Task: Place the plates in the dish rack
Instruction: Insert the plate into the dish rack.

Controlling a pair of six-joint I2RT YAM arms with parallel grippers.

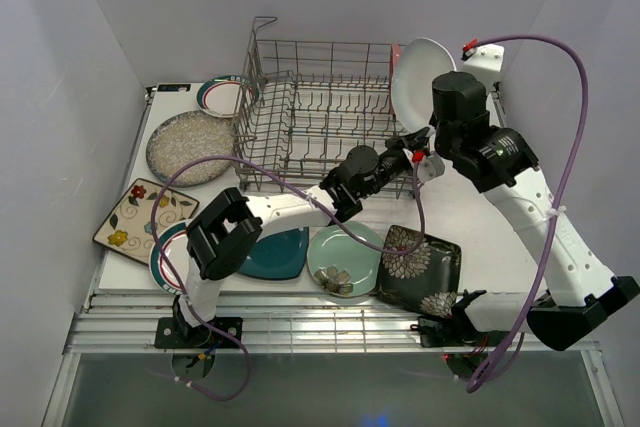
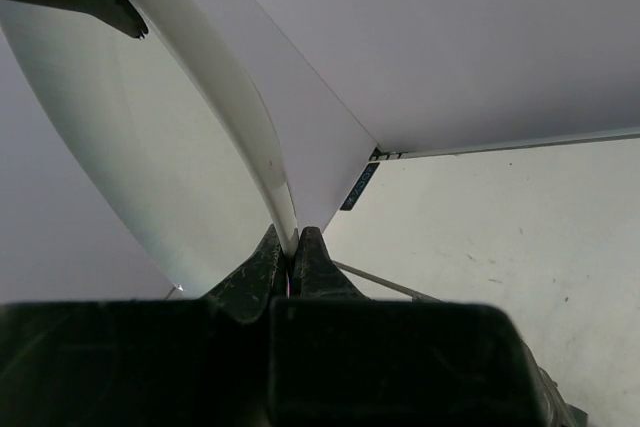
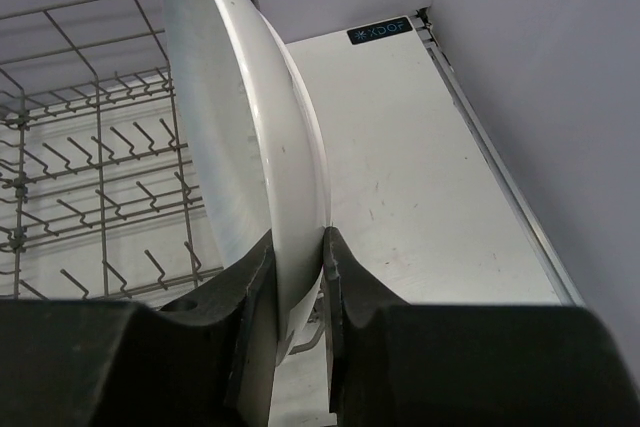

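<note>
Right fingers (image 3: 352,295), left fingers (image 2: 256,277): both pinch the white oval plate (image 3: 240,127)
Opposing pulls could twist it free, dropping it.

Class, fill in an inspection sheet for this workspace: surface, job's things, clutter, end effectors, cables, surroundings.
Surface: white table, plates lying left and front.
Job's things: dish rack holds one reddish plate; white plate upright at its right end.
Clutter: small grey bits on mint plate, unclear.
End effectors: left end effector and right end effector both shut on the white plate.
Cables: purple cables loop from both arms.
Surroundings: plain white walls.
</note>
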